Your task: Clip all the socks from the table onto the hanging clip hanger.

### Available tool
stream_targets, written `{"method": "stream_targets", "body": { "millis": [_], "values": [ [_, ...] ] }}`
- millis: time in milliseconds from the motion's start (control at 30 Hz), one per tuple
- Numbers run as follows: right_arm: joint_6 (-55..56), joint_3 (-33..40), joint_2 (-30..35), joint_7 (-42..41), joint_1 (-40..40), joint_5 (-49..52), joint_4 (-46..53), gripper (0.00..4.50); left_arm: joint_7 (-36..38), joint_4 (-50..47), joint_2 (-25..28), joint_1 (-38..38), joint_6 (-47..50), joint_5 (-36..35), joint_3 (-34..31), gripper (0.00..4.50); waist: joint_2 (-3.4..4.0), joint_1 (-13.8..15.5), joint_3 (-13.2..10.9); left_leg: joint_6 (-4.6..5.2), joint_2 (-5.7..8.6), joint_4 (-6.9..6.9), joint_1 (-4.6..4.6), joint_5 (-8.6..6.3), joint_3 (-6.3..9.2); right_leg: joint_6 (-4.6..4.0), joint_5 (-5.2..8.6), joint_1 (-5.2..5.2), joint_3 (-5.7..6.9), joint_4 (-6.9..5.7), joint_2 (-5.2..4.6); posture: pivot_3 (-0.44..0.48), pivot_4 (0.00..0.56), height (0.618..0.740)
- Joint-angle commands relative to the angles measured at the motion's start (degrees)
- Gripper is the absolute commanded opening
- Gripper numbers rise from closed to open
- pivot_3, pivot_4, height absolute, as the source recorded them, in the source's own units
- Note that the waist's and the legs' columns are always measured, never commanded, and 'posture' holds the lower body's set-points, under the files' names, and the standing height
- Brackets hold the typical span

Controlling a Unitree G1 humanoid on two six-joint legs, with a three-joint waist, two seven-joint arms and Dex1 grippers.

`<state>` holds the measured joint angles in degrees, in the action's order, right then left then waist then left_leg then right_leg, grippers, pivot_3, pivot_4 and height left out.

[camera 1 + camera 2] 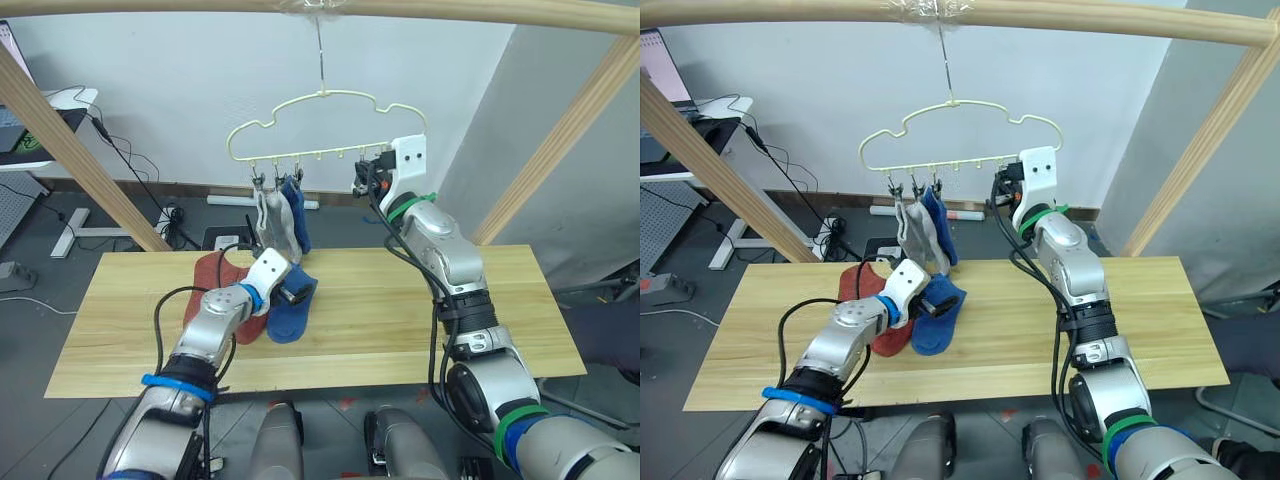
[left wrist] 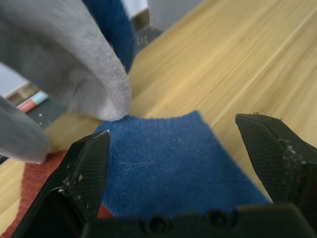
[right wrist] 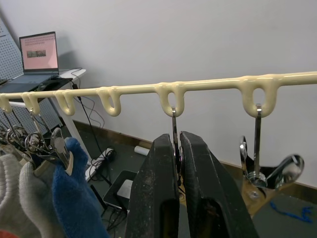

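The left gripper [image 2: 185,163] hovers wide open and empty over the blue sock [image 1: 293,306] on the table [image 1: 400,320] (beside a rust-red sock [image 1: 215,290]), likely to lift it, while the right gripper [image 3: 179,148] pinches a metal clip [image 3: 175,130] on the clip hanger [image 1: 320,125], presumably readying it.

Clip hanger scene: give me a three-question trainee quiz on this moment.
1. True or false: the right gripper has its jaws shut on a clip of the clip hanger.
2. How many socks already hang from it? A) one B) three C) five
3. Which sock lies between the left gripper's open jaws?

Key: 1 true. 2 B: two grey socks, one blue sock. 3 the blue sock on the table, which partly overlaps a rust-red sock.
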<state>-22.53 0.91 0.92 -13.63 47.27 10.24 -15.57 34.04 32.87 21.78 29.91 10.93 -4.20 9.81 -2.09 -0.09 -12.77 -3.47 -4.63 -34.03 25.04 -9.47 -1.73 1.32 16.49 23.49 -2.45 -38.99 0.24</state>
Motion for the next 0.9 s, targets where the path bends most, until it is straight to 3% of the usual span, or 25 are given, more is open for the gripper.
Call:
{"method": "stream_targets", "body": {
  "millis": [33, 167, 267, 533, 733, 900],
  "values": [
    [-1.7, 0.4, 0.6, 0.7, -0.9, 0.3, 3.4, 0.01, 0.2, 6.3, -1.1, 2.5, -1.4, 2.6, 0.8, 4.5, 0.0, 0.0, 0.0, 0.0, 0.01, 0.0, 0.0, 0.0, 0.0, 0.0, 0.0, 0.0, 0.0, 0.0, -0.01, -0.007, 0.231, 0.74],
    [-2.8, 0.4, 0.8, 0.9, -1.5, 0.3, 4.9, 0.01, 3.4, 10.0, -1.8, 3.1, -1.3, 4.2, 1.7, 4.5, 0.0, -0.1, 0.0, 0.0, 0.0, 0.0, 0.01, 0.0, 0.0, 0.0, 0.0, 0.0, 0.02, 0.0, 0.0, -0.009, 0.228, 0.74],
    [-3.4, 0.4, 0.9, 0.9, -1.6, 0.4, 5.5, 0.0, 4.0, 11.2, -1.4, 2.8, -2.8, 6.3, 2.8, 3.95, 0.0, -0.1, 0.0, 0.0, 0.01, 0.0, -0.01, 0.0, 0.01, 0.0, 0.0, -0.01, 0.03, -0.02, 0.0, -0.007, 0.223, 0.74],
    [-3.7, 0.5, 0.9, 0.7, -1.3, 0.4, 5.4, 0.0, 5.7, 8.9, -1.9, 0.9, -3.5, 6.9, 2.1, 1.81, -0.01, -0.1, 0.0, 0.0, 0.01, -0.02, -0.02, 0.0, 0.01, 0.0, 0.0, -0.03, 0.02, -0.03, 0.0, -0.001, 0.221, 0.74],
    [-3.8, 0.2, 1.2, 0.4, -1.5, 0.1, 5.0, 0.0, 6.6, 3.4, -3.9, -0.4, -1.1, 3.0, -1.2, 0.15, -0.01, -0.1, 0.0, 0.0, 0.01, -0.02, -0.02, 0.0, 0.02, 0.0, 0.0, -0.04, 0.03, -0.03, -0.01, 0.013, 0.217, 0.74],
    [-3.9, 0.3, 2.3, -0.3, -1.6, 0.0, 4.5, 0.0, 10.2, -5.3, -5.8, -2.6, 0.1, -2.3, -3.3, 0.01, -0.01, 0.0, 0.0, 0.0, 0.01, -0.02, 0.0, 0.0, 0.03, 0.0, 0.0, -0.04, 0.05, -0.03, -0.01, 0.019, 0.214, 0.74]
  ]
}}
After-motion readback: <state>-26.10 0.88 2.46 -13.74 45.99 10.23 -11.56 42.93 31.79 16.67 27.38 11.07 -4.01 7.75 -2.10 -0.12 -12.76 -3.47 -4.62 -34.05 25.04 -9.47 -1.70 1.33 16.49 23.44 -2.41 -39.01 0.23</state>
